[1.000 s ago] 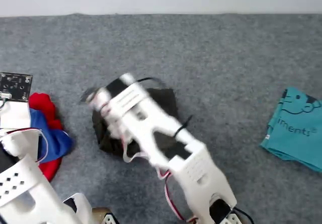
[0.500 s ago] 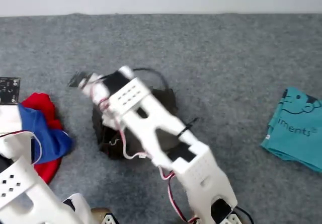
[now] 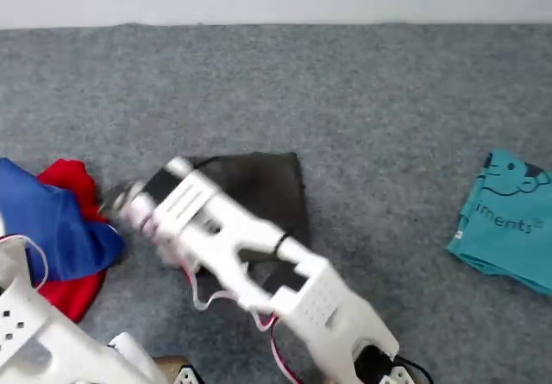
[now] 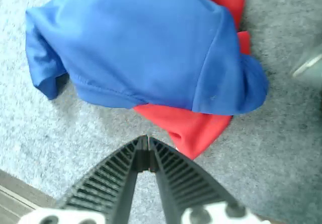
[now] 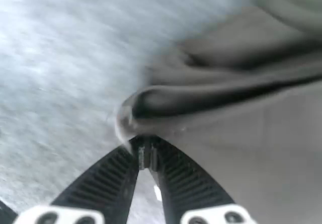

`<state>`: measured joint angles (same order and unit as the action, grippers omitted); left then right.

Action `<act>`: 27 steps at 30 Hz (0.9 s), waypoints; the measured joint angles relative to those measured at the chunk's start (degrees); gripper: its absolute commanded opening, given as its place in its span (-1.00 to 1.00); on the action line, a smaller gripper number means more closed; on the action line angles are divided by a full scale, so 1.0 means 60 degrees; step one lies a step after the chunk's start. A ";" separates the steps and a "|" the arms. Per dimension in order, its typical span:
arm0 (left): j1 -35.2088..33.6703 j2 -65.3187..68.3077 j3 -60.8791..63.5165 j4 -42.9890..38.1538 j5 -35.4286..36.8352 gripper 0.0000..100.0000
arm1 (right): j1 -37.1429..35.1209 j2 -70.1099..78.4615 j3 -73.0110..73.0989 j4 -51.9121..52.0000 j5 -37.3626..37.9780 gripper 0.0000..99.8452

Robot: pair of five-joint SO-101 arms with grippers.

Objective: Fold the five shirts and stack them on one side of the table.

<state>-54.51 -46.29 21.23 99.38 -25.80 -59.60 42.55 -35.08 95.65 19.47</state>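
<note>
**Q:** In the high view, what do we label first?

**A:** We mark four shirts on the grey table (image 3: 362, 82). The dark shirt (image 3: 263, 185) lies spread near the centre, and the folded teal shirt (image 3: 504, 216) is at 3 o'clock. At 9 o'clock the blue shirt (image 3: 52, 224) lies over the red shirt (image 3: 73, 285).

**Q:** And the arms?

**A:** The right arm (image 3: 319, 302) enters at 5 o'clock and stretches toward 10 o'clock across the dark shirt. Its blurred tip is past the shirt's 9 o'clock edge, near the blue shirt. The left arm (image 3: 34, 332) sits at 7 o'clock, beside the red shirt.

**Q:** What do we note in the left wrist view?

**A:** The left gripper (image 4: 147, 146) has its jaws pressed together with nothing between them. It hangs over bare table just short of the red shirt, with the blue shirt overlapping the red beyond it.

**Q:** And in the right wrist view?

**A:** The right gripper (image 5: 146, 153) has its jaws closed on a curled hem of the dark shirt. We see cloth to one side of it and grey table to the other.
</note>
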 measured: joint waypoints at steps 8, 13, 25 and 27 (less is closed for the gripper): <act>-0.0337 0.0000 0.0000 0.0000 0.0000 -0.97 | 0.0249 0.0000 -0.1070 0.0601 0.0000 -0.98; -0.0337 0.0000 0.0000 0.0000 0.0000 -0.97 | 0.1509 0.0000 -0.3355 0.0806 0.0000 -0.97; -0.0337 0.0000 0.0000 0.0000 0.0000 -0.97 | 0.4029 -0.0996 -0.2110 0.0806 0.0015 -0.97; -0.0337 0.0000 0.0000 0.0000 0.0000 -0.97 | 0.4718 -0.0938 -0.2051 0.0718 0.0015 -0.97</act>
<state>-56.53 -46.29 21.23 99.38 -25.80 -31.30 36.92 -47.38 99.96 19.56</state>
